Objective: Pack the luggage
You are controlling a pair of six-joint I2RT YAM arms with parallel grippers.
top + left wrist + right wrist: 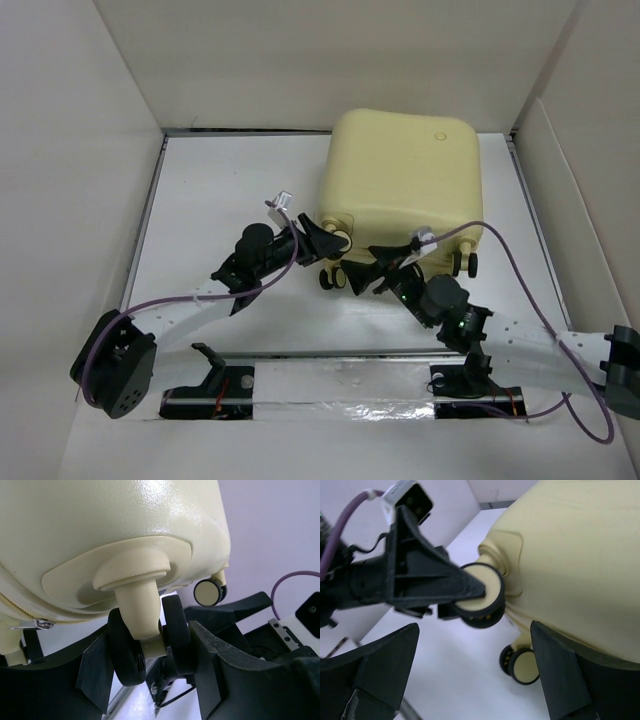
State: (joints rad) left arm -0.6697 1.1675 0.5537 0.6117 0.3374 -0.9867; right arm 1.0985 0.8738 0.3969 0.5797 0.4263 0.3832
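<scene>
The luggage (405, 170) is a pale yellow hard-shell suitcase, closed, lying at the back right with a round emblem (438, 134) on its shell. Its wheels face the arms. My left gripper (328, 240) is at the near left corner; in the left wrist view (150, 630) its fingers (95, 670) press both sides of a twin black wheel (175, 635) on a cream stem. My right gripper (385, 265) is open wide (475, 630) just in front of the suitcase (580, 555), with a lower wheel (522, 665) near its right finger (560, 675). The black lining is hidden.
White walls (90, 150) enclose the white table (230, 180) on three sides. A metal rail with foil tape (340, 385) runs along the near edge. Purple cables (525, 280) loop beside each arm. Another wheel (465, 263) sticks out at the suitcase's near right.
</scene>
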